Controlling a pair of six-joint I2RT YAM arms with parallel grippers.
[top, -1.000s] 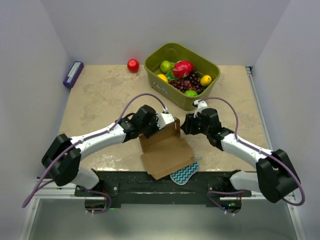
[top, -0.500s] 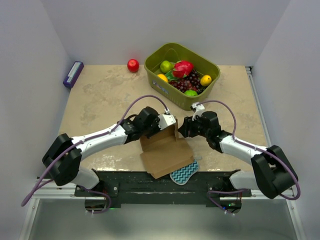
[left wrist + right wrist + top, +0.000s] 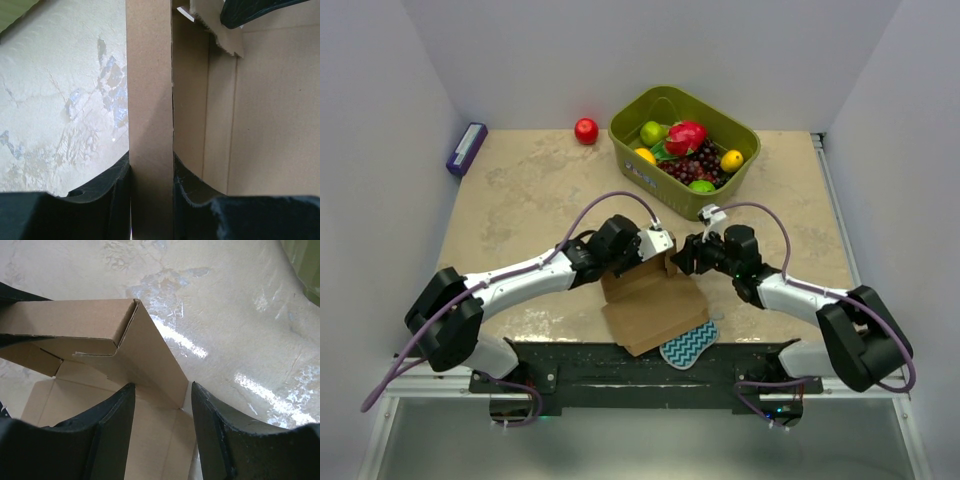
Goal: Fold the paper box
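The paper box (image 3: pixel 650 308), plain brown cardboard, lies half-formed near the table's front edge with its far wall raised. My left gripper (image 3: pixel 656 246) is shut on that raised wall; in the left wrist view the folded strip of the paper box (image 3: pixel 150 100) stands pinched between both fingers of the left gripper (image 3: pixel 151 172). My right gripper (image 3: pixel 686 256) is open at the box's right far corner. In the right wrist view a side flap of the paper box (image 3: pixel 150 360) reaches into the gap of the right gripper (image 3: pixel 162 400). The left finger lies against the flap and the right finger stands off it.
A green basket (image 3: pixel 628 138) full of fruit stands at the back, just beyond both grippers. A red apple (image 3: pixel 586 131) lies to its left, and a purple box (image 3: pixel 467 148) at the far left edge. A teal zigzag oven mitt peeks from under the box's front right corner.
My right gripper has moved left, up to the box's right corner, its fingers now round the side flap. The left gripper keeps its hold on the far wall.
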